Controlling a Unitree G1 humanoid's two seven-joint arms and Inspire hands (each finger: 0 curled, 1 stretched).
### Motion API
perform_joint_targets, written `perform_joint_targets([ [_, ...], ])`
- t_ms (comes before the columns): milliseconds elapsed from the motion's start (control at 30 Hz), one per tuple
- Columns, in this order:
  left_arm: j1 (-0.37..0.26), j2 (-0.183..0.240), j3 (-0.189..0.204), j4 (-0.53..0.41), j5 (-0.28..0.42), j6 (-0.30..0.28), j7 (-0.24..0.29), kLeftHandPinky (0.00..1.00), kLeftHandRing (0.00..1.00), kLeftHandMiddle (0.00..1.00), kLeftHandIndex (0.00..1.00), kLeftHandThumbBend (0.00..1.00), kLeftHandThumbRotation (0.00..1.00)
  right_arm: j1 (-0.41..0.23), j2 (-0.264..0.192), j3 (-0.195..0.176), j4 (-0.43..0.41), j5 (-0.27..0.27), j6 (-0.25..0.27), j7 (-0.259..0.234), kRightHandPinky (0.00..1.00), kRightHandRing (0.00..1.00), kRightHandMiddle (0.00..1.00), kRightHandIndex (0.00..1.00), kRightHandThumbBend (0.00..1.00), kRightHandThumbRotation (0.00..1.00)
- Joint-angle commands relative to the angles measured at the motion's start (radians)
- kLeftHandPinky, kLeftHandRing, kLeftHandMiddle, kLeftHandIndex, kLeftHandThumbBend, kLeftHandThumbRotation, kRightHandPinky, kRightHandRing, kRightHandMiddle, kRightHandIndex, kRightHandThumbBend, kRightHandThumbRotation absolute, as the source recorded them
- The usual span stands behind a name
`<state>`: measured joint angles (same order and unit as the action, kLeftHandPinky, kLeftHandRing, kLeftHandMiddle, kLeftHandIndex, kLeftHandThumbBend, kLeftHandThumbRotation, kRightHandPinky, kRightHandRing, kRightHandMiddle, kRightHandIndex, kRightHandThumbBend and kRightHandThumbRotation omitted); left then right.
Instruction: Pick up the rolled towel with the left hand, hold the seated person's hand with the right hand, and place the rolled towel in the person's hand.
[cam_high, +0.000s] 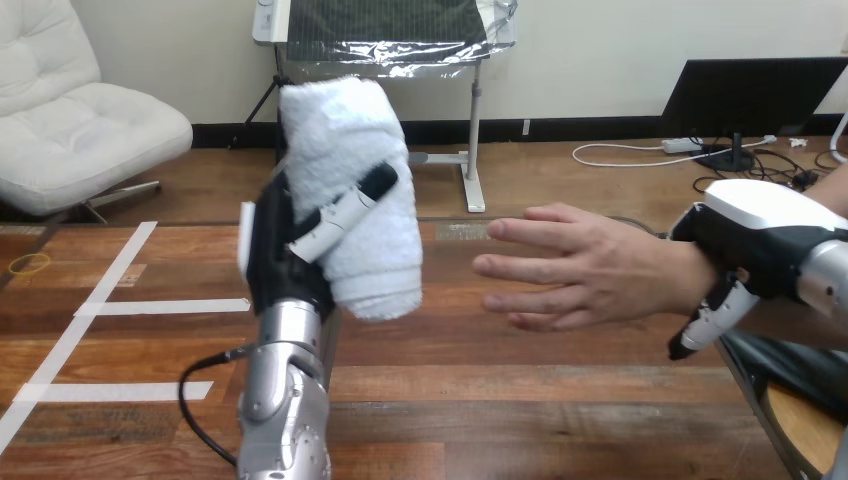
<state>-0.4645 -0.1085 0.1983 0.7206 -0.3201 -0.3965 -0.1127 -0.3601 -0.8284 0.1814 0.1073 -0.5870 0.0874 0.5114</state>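
The left robot hand (285, 250) is raised above the wooden desk (560, 400) on its silver forearm, its back turned to the left, and it is clamped on the rolled towel (350, 160). The white towel stands nearly upright in that grasp, leaning slightly to the right at its lower end, clear of the desk surface, with one black-and-white finger (345, 210) curled across its front. To the right of the towel, and apart from it, the person's hand (580, 265) reaches in from the view's right side, fingers stretched out and pointing toward the towel, held above the desk. The right robot hand (745, 235) sits over the person's wrist (680, 270), its white-shelled back on top and its fingers curled down round the wrist, their tips showing below it. White tape strips (160, 306) lie on the desk at the left.
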Motion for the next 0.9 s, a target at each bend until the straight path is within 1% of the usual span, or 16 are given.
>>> perform_joint_targets([
  [0,-0.172,-0.025,0.031,0.089,-0.033,-0.059,-0.034,0.26,0.31,0.38,0.41,0.54,0.0,-0.089,0.041,0.001,-0.02,0.001,0.011,-0.01,0.17,0.24,0.33,0.46,0.88,0.13],
  [100,-0.196,-0.033,0.04,0.13,-0.039,-0.064,-0.042,0.27,0.31,0.38,0.41,0.54,0.0,-0.092,0.052,0.0,-0.02,0.005,0.003,-0.02,0.17,0.24,0.33,0.46,0.89,0.13],
  [200,-0.216,-0.042,0.042,0.163,-0.037,-0.075,-0.039,0.27,0.32,0.38,0.42,0.54,0.0,-0.096,0.059,0.003,-0.017,0.005,-0.012,-0.029,0.17,0.24,0.33,0.45,0.89,0.12],
  [300,-0.232,-0.05,0.04,0.192,-0.03,-0.091,-0.035,0.27,0.32,0.39,0.42,0.54,0.0,-0.1,0.067,0.002,-0.017,0.007,-0.015,-0.03,0.18,0.25,0.34,0.44,0.89,0.12],
  [500,-0.257,-0.072,0.041,0.239,-0.034,-0.114,-0.05,0.27,0.33,0.39,0.42,0.53,0.0,-0.109,0.088,-0.001,-0.021,0.011,-0.005,-0.023,0.18,0.26,0.35,0.43,0.9,0.12],
  [733,-0.273,-0.1,0.037,0.272,-0.042,-0.116,-0.068,0.28,0.33,0.39,0.42,0.55,0.0,-0.118,0.1,0.006,-0.027,-0.006,-0.002,-0.024,0.18,0.25,0.35,0.42,0.91,0.12],
  [867,-0.28,-0.115,0.037,0.286,-0.047,-0.115,-0.076,0.29,0.33,0.39,0.42,0.57,0.0,-0.122,0.105,0.009,-0.032,-0.012,0.004,-0.018,0.2,0.28,0.38,0.43,0.9,0.13],
])
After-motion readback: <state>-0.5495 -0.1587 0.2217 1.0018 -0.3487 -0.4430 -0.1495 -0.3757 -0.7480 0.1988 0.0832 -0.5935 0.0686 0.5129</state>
